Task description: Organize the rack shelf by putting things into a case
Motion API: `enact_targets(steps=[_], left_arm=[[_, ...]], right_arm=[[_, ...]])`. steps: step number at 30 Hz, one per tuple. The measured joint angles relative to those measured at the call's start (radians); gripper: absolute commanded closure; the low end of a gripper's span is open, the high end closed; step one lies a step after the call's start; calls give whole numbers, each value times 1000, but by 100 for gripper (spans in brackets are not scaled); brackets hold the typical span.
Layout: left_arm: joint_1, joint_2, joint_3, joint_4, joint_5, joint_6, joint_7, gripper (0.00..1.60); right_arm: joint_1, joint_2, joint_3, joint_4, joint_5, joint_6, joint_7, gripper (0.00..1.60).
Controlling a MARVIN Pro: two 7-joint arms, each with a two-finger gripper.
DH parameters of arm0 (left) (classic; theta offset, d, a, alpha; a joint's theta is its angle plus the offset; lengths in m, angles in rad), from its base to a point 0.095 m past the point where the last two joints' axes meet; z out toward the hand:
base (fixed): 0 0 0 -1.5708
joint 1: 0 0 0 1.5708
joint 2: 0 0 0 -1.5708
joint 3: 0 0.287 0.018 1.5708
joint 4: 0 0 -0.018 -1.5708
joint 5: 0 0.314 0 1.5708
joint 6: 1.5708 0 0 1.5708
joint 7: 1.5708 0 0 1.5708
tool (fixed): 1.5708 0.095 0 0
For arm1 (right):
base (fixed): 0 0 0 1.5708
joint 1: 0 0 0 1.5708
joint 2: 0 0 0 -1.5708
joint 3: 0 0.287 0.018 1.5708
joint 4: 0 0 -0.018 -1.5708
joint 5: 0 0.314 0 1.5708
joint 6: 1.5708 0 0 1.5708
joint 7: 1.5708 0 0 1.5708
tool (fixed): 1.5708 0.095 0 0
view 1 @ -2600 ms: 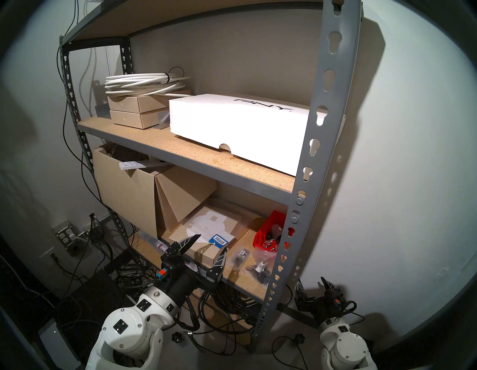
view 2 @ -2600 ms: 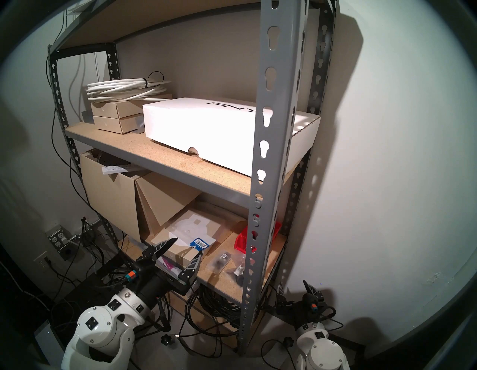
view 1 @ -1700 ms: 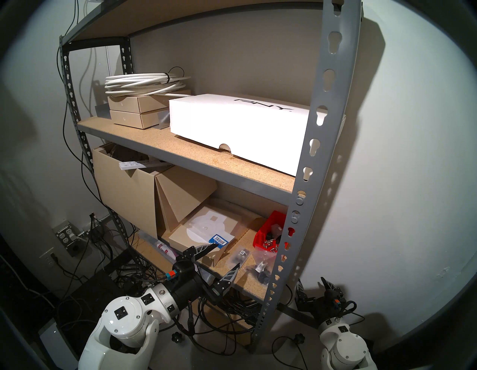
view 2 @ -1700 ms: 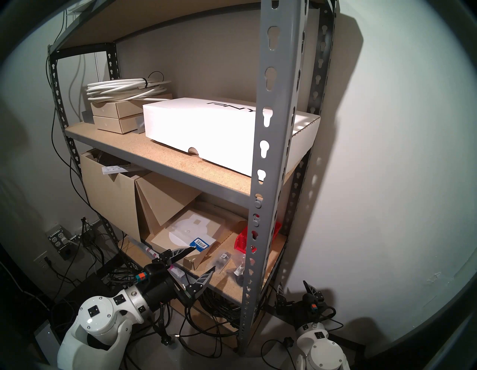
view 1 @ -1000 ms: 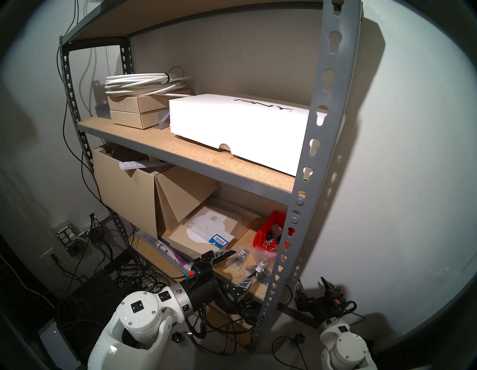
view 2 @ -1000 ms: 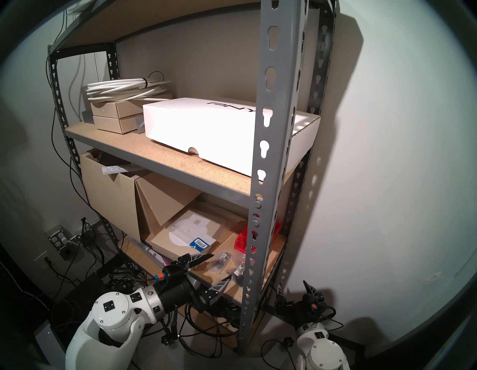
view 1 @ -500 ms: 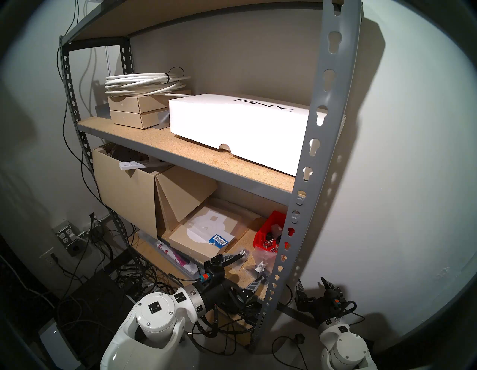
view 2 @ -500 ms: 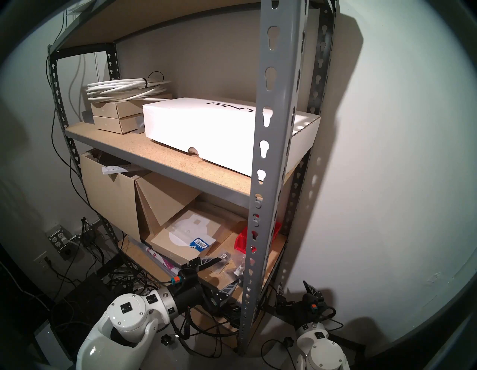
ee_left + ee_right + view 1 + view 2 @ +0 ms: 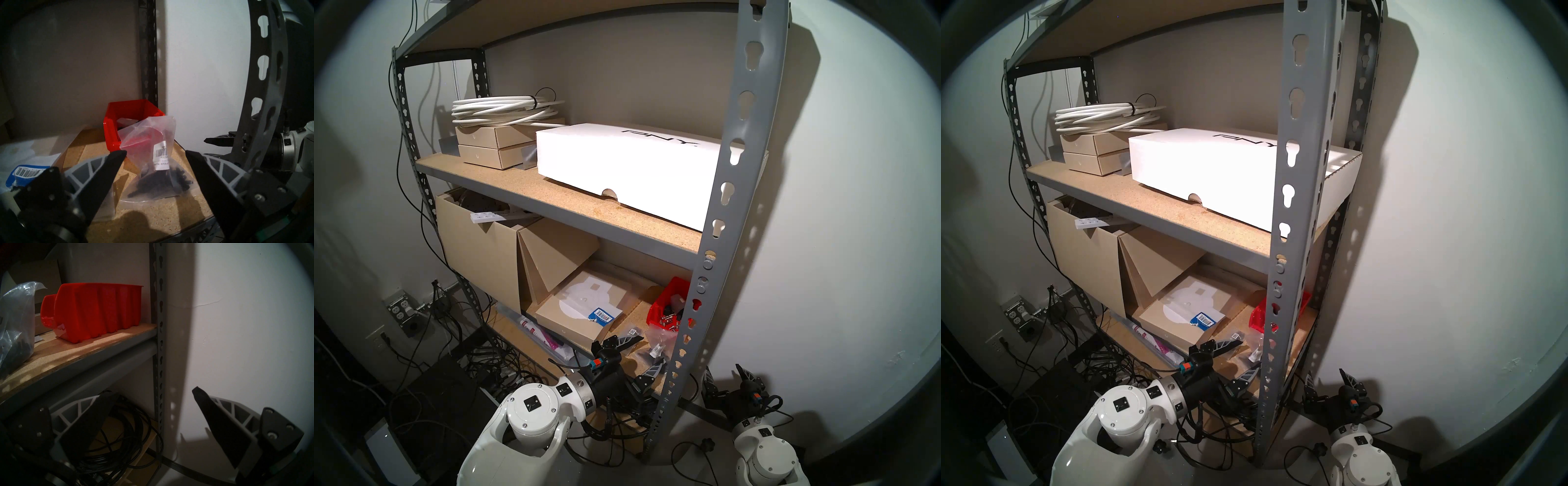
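Note:
On the grey rack shelf's (image 9: 731,190) lower board (image 9: 633,312) a red bin (image 9: 667,305) stands at the right end, with small parts inside. A clear bag of black parts with a white label (image 9: 149,135) stands crumpled in front of the bin; it also shows in the head view (image 9: 658,342). A flatter clear bag (image 9: 631,334) lies to its left, partly under my upper finger. My left gripper (image 9: 652,349) is open, and in the left wrist view (image 9: 156,151) its fingers flank the labelled bag. My right gripper (image 9: 724,371) is open and empty, low outside the rack.
The front right upright (image 9: 265,84) stands close beside my left gripper. A flat cardboard box with a blue-and-white barcode card (image 9: 600,314) lies left of the bags, with a large open cardboard box to its left. Black cables (image 9: 119,438) coil under the shelf. A white PNY box (image 9: 629,169) sits above.
My left arm has swung right along the lower shelf's front, from the flat cardboard box to the bags, staying open. The right arm has not moved.

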Motion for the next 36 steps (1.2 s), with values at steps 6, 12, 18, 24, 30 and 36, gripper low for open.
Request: enact_targets(steps=[6,12,18,24,30,36], left_arm=[[-11,-6,13,29,17,0,13,55],[-21,-12,21,44,26,-1,23,76],[-31,-16,31,54,27,-1,32,97],[-39,-20,40,69,24,-1,38,116],[-41,-21,43,72,17,-1,42,160],[-27,-21,36,55,3,-2,48,160]], right_arm=[[0,0,0,0,0,0,0,0],[0,0,0,0,0,0,0,0],[0,0,0,0,0,0,0,0],[0,0,0,0,0,0,0,0],[0,0,0,0,0,0,0,0],[0,0,0,0,0,0,0,0]])
